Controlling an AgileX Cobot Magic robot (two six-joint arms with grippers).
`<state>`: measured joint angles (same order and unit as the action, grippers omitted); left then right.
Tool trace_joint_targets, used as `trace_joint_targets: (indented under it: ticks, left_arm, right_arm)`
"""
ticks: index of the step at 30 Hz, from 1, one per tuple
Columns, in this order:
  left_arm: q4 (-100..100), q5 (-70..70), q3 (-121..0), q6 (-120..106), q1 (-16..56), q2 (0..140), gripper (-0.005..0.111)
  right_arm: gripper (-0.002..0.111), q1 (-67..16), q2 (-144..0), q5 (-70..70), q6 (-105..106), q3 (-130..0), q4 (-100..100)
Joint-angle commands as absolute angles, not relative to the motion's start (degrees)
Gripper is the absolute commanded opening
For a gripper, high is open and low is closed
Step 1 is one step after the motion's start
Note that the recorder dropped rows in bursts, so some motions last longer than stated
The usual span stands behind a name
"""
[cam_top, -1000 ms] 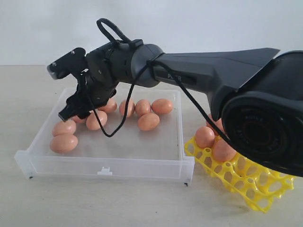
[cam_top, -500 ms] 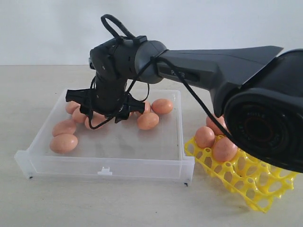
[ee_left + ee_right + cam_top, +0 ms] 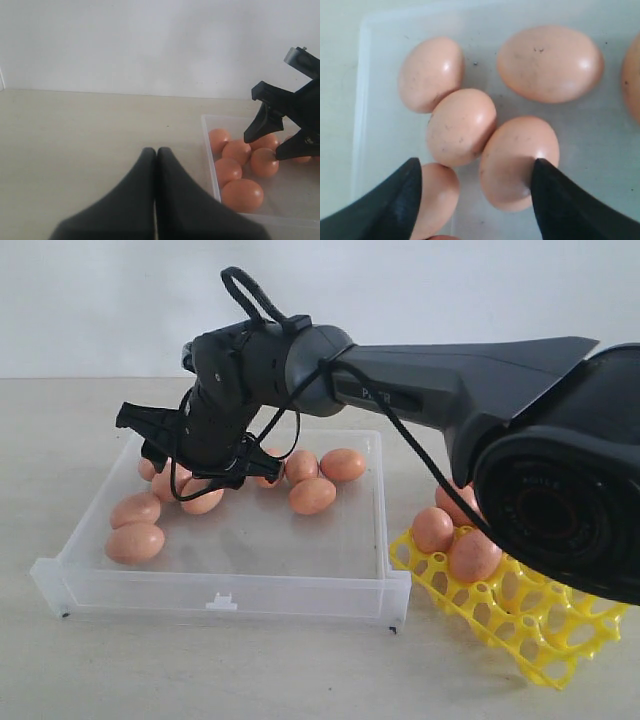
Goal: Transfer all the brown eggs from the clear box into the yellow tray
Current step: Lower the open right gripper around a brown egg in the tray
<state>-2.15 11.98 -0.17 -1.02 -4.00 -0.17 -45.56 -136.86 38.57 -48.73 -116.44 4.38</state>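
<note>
Right end effector (image 3: 195, 452), jaws spread wide and empty, hovers over a tight cluster of brown eggs (image 3: 461, 127) in the left part of the clear box (image 3: 220, 592); most eggs lie in that box; a few sit in the yellow tray (image 3: 545, 635) just beside it on the worktop (image 3: 100, 670); left end effector (image 3: 156, 156) rests closed, well apart. Risk: the eggs touch, so a descending finger could strike a shell and crack it, or the jaws could pinch two at once.

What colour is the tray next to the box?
The tray is bright yellow; exterior view shows it best.
</note>
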Motion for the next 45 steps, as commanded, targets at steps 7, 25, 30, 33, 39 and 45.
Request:
trace_joint_targets:
  ticks: [7, 25, 30, 33, 39, 45]
  left_arm:
    - [-2.0, 11.6, 0.0, -1.2, -4.0, 0.0, -0.004]
    - [-2.0, 11.6, 0.0, -1.2, -4.0, 0.0, -0.004]
    - [-2.0, 11.6, 0.0, -1.2, -4.0, 0.0, -0.004]
    - [-2.0, 11.6, 0.0, -1.2, -4.0, 0.0, -0.004]
    - [-2.0, 11.6, 0.0, -1.2, -4.0, 0.0, -0.004]
    - [-2.0, 11.6, 0.0, -1.2, -4.0, 0.0, -0.004]
  right_arm:
    - [0.061, -45.2, -136.7, 39.3, -49.6, -116.7, 2.2]
    - [0.061, -45.2, -140.5, 39.1, -51.1, -116.7, 0.0]
    - [0.061, -45.1, -140.5, 38.3, -49.4, -116.7, -2.0]
    - [0.061, -44.5, -140.5, 38.3, -46.3, -116.7, -2.5]
    - [0.061, -44.5, -140.5, 38.1, -41.4, -116.7, -2.2]
    - [0.06, -44.5, -140.5, 37.3, -38.5, -116.7, -1.8]
